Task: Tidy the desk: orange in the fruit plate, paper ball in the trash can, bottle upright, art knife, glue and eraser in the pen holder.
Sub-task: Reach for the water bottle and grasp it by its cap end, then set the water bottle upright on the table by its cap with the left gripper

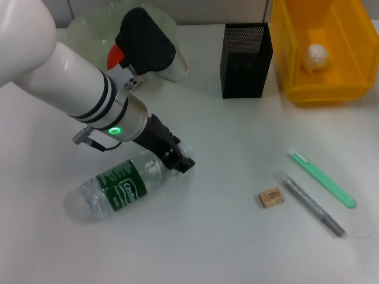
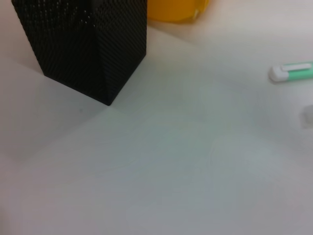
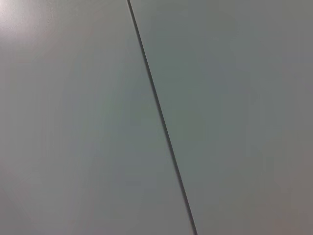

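The bottle (image 1: pixel 118 186) lies on its side at the front left of the white desk, green label up. My left gripper (image 1: pixel 177 158) is down at its neck end, and the cap is hidden under it. The orange (image 1: pixel 115 56) peeks out behind my arm inside the fruit plate (image 1: pixel 83 26). The paper ball (image 1: pixel 315 56) rests in the yellow trash can (image 1: pixel 349 71). Between them stands the black mesh pen holder (image 1: pixel 246 59), also in the left wrist view (image 2: pixel 83 44). The eraser (image 1: pixel 271 197) lies at the front right. My right gripper is out of view.
Beside the eraser lie a green stick with a white end (image 1: pixel 323 177) (image 2: pixel 293 72) and a slim grey pen-like tool (image 1: pixel 314 207); which is the art knife and which the glue I cannot tell. The right wrist view shows only a grey surface with a seam.
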Controlling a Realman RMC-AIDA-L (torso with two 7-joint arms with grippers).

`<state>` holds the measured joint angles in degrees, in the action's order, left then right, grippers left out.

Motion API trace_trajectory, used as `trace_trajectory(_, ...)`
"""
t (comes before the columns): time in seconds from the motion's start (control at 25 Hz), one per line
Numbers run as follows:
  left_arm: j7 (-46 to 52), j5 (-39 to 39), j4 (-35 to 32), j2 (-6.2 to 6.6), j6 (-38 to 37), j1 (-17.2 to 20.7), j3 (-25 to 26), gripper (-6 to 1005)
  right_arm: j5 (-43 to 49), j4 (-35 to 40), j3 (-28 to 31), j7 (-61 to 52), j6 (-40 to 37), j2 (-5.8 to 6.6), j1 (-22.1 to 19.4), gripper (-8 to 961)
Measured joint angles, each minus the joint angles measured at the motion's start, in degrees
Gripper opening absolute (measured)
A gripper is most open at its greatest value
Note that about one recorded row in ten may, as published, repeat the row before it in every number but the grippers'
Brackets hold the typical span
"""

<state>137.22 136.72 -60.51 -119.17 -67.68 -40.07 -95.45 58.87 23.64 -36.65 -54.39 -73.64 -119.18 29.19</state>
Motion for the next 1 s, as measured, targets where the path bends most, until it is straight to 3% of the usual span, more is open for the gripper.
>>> trace_trajectory(0.12,0.1,0.0,0.4,-0.01,0.6,-0.1,0.0,610,0.0,0.0,0.2,0.0,-0.7,0.0,-0.2,780)
trace_trajectory(0.28,-0.3,-0.1,2.0,-0.01,1.4,-0.7,0.0,432,0.0,0.0,0.5,-0.2,-1.4,-0.07,-0.4,780)
trace_trajectory(0.56,-0.3,-0.2,2.4,0.0,1.7,-0.7,0.4,430,-0.1,-0.6,0.5,-0.2,-1.7,-0.09,-0.5,780)
trace_trajectory(1.0,-4.1,-5.2,-7.4,0.45,1.8,6.9,9.3,431,-0.1,-0.6,0.6,-0.3,-1.7,-0.09,-0.4,780)
